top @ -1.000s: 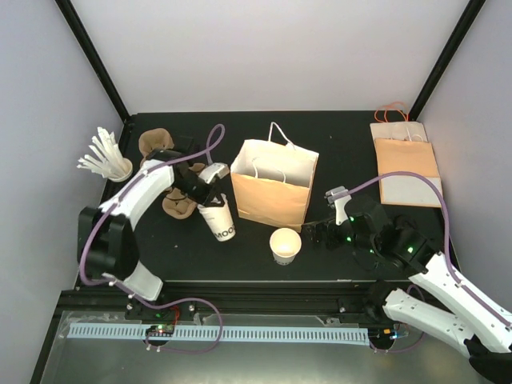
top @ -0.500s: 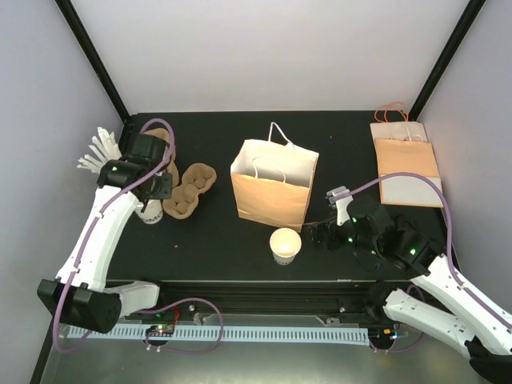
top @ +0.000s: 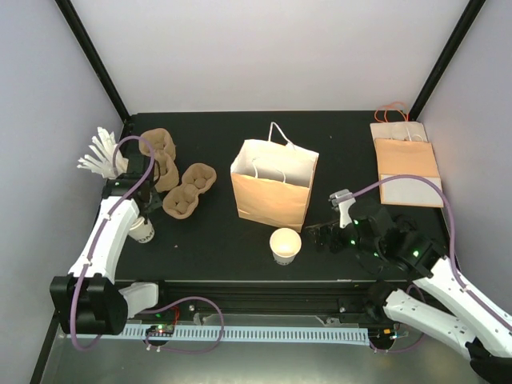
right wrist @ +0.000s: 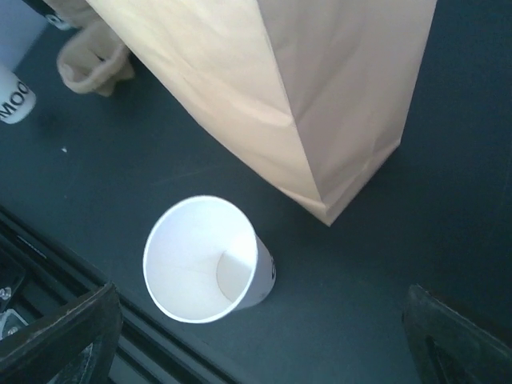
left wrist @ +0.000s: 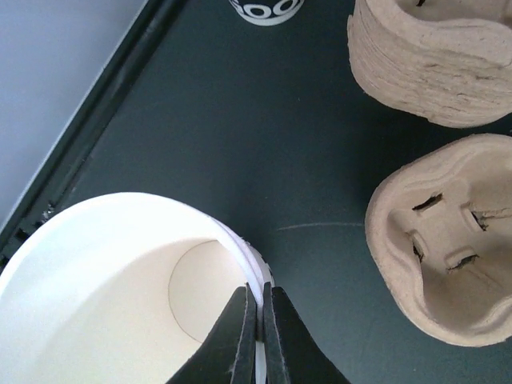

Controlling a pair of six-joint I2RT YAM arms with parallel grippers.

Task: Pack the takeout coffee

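The right gripper [top: 319, 234] is hovering well above the near right of the black table [top: 344, 140], its arm bending in from the near-right corner and pointing left. The left gripper [top: 142, 218] is pointing down at the near left edge, its arm stretching away from its base along that side.

Just left of the right gripper, the takeout coffee cup [top: 286, 244] is standing upright and open-topped by the near edge, apart from the fingers. Just beyond it, the brown paper bag [top: 274, 188] is standing open. Farther left, a pulp cup carrier [top: 189, 190] is lying beside a stack of carriers [top: 160, 150], with white stirrers [top: 99, 154] bristling at the far left edge. Flat bags [top: 406, 164] are lying at the far right.

The right gripper's jaws are standing wide apart, touching nothing. The left gripper is pinching the rim of a spare white cup [left wrist: 120, 304], its fingers [left wrist: 240, 336] clamping the cup's wall between them.
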